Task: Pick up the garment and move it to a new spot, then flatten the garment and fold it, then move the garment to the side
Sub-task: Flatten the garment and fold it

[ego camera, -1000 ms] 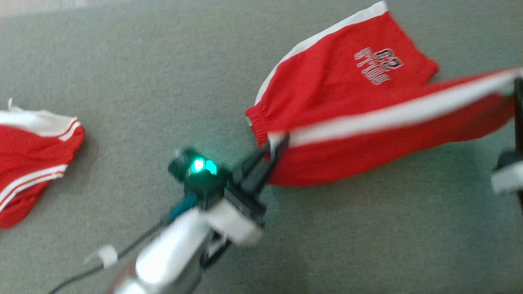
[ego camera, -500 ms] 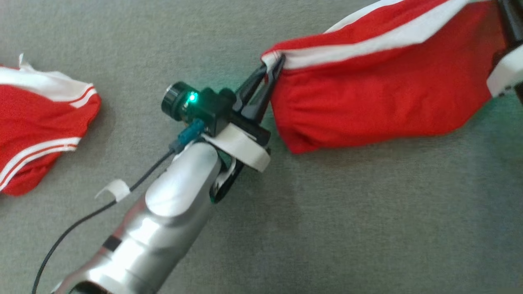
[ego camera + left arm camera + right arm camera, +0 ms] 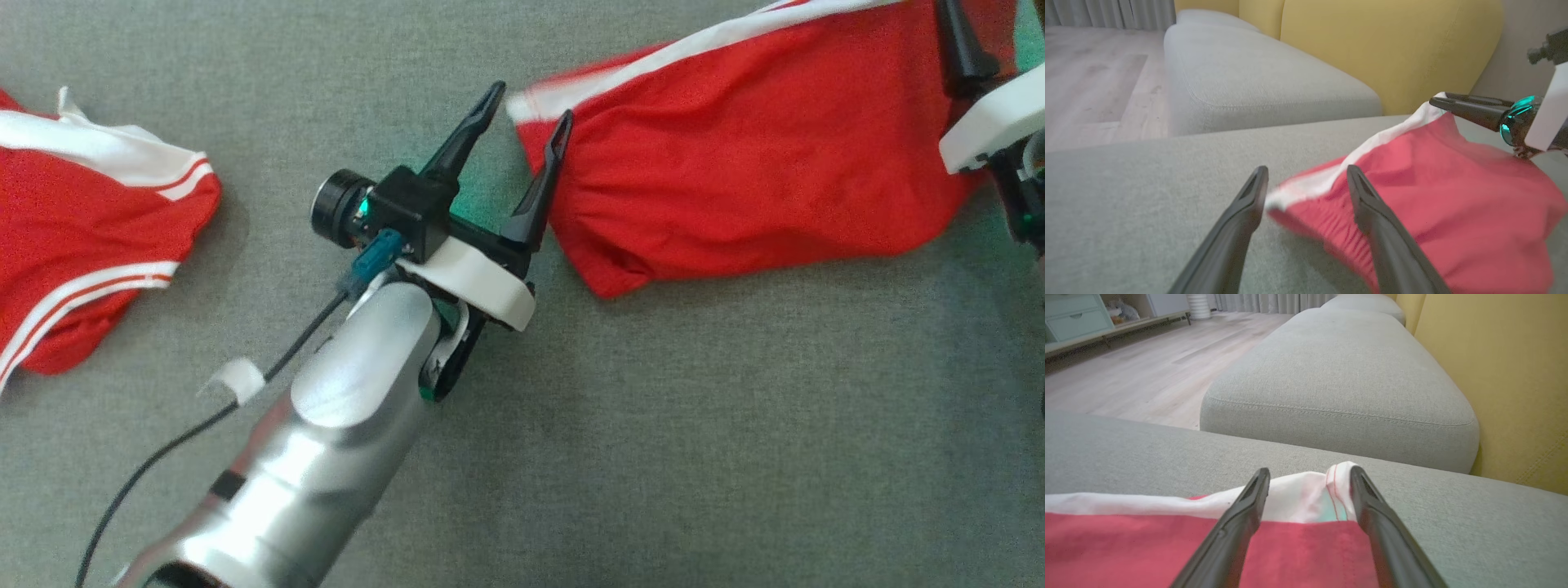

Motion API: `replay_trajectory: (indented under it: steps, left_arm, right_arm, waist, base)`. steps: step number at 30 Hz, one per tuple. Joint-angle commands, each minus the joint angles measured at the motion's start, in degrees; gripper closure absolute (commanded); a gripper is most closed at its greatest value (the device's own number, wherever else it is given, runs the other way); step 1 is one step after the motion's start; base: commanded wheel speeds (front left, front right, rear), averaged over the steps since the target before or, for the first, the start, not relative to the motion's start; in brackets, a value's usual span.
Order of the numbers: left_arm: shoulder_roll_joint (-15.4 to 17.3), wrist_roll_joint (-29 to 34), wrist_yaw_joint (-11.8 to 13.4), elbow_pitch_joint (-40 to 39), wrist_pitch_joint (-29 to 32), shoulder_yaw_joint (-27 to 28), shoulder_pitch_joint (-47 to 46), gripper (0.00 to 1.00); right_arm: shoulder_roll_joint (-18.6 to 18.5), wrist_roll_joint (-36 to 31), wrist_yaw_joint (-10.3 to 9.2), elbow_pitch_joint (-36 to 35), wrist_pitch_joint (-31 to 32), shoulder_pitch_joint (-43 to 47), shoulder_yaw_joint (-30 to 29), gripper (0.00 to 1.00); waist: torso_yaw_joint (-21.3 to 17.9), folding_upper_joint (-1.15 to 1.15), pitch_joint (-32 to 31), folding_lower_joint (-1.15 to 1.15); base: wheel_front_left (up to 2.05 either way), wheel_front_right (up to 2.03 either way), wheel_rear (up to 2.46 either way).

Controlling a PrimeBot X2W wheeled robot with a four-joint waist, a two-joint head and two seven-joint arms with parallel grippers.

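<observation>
Dark left hand (image 3: pixel 529 102) agape beside garment (image 3: pixel 735 180)

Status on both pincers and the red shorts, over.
Left pincer open, astride waistband corner of red shorts. Right pincer open, astride the far hem. Shorts lying on grey cushion, ungripped. Second red garment off left, well apart.

The garment (image 3: pixel 735 180) is lying on a cushion (image 3: pixel 653 457), its left end sitting between the fingers of the left gripper (image 3: pixel 531 102) and its right end at the right gripper (image 3: pixel 1309 470). 1 other garment (image 3: pixel 82 220) is lying well apart to the left. Another cushion (image 3: pixel 1339 375) is sitting beyond a gap, and a backrest (image 3: pixel 1384 45) is standing along the 2 cushions.
</observation>
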Motion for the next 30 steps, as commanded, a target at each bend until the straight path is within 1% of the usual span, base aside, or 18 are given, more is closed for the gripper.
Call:
replay_trajectory:
  steps: [1, 5, 7, 10, 12, 13, 18, 19, 20, 23, 26, 30]
  left_arm:
    - [0.4, 1.5, 1.7, -3.4, -0.5, 2.5, 1.0, 0.0]
    - [0.5, 6.5, 6.6, -12.1, -0.6, 7.7, 7.4, 0.0]
    - [0.5, 9.3, 8.0, -17.0, -0.6, 10.2, 11.6, 0.0]
    - [0.5, 12.6, 9.1, -25.3, -0.6, 13.9, 17.8, 0.0]
    - [0.4, 14.2, 9.0, -30.3, -0.6, 15.8, 21.9, 0.0]
    - [0.4, 15.1, 8.8, -33.5, -0.6, 17.2, 25.5, 0.0]
    - [0.4, 18.4, 9.8, -36.8, -0.6, 18.5, 30.8, 0.0]
    - [0.4, 18.9, 10.2, -37.0, -0.6, 18.7, 31.4, 0.0]
    - [0.4, 19.4, 10.5, -36.9, -0.6, 18.8, 32.0, 0.0]
    - [0.4, 20.0, 11.2, -36.6, -0.6, 19.2, 33.0, 0.0]
    - [0.4, 20.8, 11.5, -35.6, -0.6, 19.9, 34.3, 0.0]
    - [0.4, 21.4, 11.6, -34.5, -0.6, 21.2, 35.7, 0.0]
  right_arm:
    - [-0.6, 1.6, -0.04, -0.7, -1.5, 0.8, 0.9, 0.0]
    - [-0.9, 5.5, -0.04, 0.4, -2.2, 3.4, 2.2, 0.0]
    - [-1.7, 7.0, -0.04, 1.8, -1.2, 4.7, 2.5, 0.0]
    - [-3.1, 8.3, -0.04, 5.8, 0.1, 5.6, 1.4, 0.0]
    - [-3.5, 8.8, -0.04, 8.6, 1.0, 6.0, 0.9, 0.0]
    - [-3.5, 9.4, -0.04, 11.3, 2.5, 6.5, 0.6, 0.0]
    - [-2.4, 13.1, -0.04, 16.4, 9.2, 8.8, 0.4, 0.0]
    - [-2.4, 13.7, -0.04, 17.1, 10.1, 9.2, 0.4, 0.43]
    - [-2.5, 14.2, -0.04, 17.5, 10.6, 9.5, 0.5, 1.0]
    - [-2.5, 15.0, -0.04, 17.7, 10.9, 10.3, 0.8, 1.0]
    - [-2.7, 16.5, -0.04, 17.4, 10.1, 11.4, 0.5, 1.0]
    - [-5.1, 17.0, -0.04, 17.7, 7.8, 13.1, 0.2, 1.0]
  waist:
    - [-0.1, 0.0, -1.0, 0.0]
    - [-0.2, 0.0, -2.8, 0.0]
    - [0.3, 0.0, -3.6, 0.0]
    - [1.9, 0.0, -4.4, 0.0]
    - [3.3, 0.0, -4.8, 0.0]
    - [4.7, 0.0, -5.1, 0.0]
    - [7.6, 0.0, -6.4, 0.0]
    - [7.9, 0.0, -6.8, 0.0]
    - [8.1, 0.0, -7.1, 0.0]
    - [8.1, 0.0, -8.0, 0.0]
    - [7.2, 0.0, -9.7, 0.0]
    - [5.3, 0.0, -11.7, 0.0]
  base:
    - [0.0, 0.0, 0.0]
    - [0.0, 0.0, 0.0]
    - [0.0, 0.0, 0.0]
    - [0.0, 0.0, 0.0]
    - [0.0, 0.0, 0.0]
    - [0.0, 0.0, 0.0]
    - [0.0, 0.0, 0.0]
    - [0.0, 0.0, 0.0]
    - [0.0, 0.0, 0.0]
    - [0.0, 0.0, 0.0]
    - [0.0, 0.0, 0.0]
    - [0.0, 0.0, 0.0]
